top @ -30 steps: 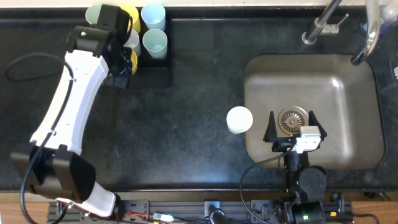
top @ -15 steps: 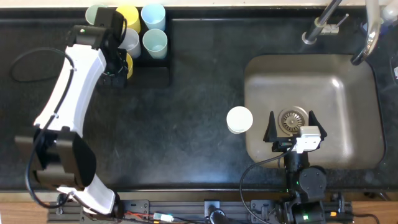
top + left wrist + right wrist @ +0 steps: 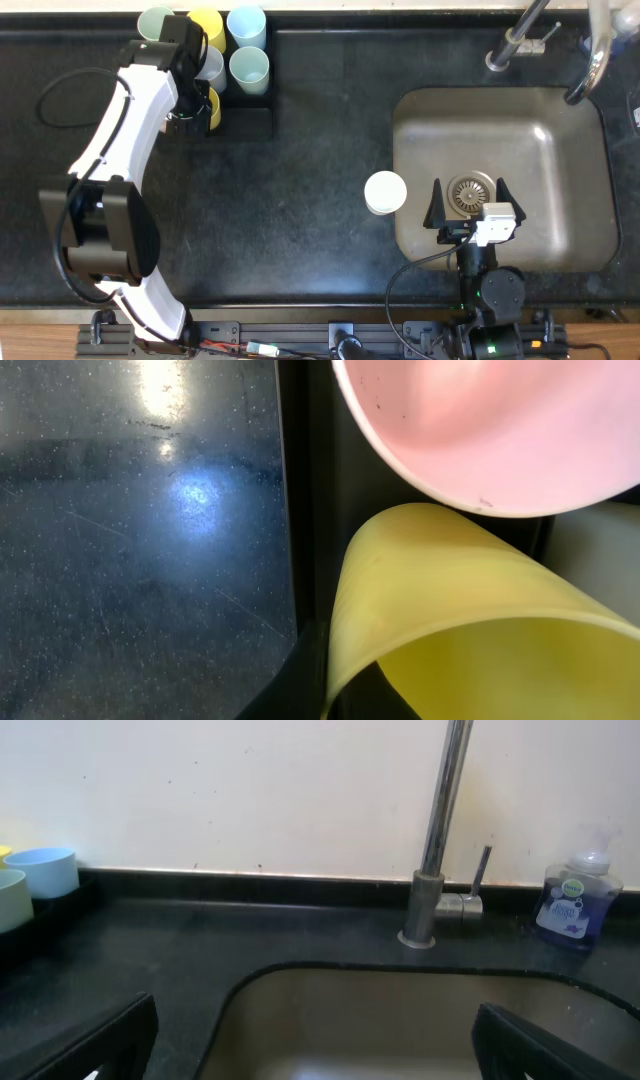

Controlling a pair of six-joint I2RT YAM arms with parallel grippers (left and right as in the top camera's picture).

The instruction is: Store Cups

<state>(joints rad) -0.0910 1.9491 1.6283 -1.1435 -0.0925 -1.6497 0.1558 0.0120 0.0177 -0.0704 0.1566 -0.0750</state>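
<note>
Partly cropped, yellow cup (image 3: 450, 620) in left gripper (image 3: 330, 695), pink cup (image 3: 500, 430) beside

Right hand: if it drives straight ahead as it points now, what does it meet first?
The right hand would probably meet the far wall of the sink, or, clearing the rim, the backsplash beside the faucet; its height is unclear.

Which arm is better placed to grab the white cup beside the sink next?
Right. The right gripper sits open over the sink, just beside the white cup; the left gripper is far off at the tray, close to a yellow cup.
</note>
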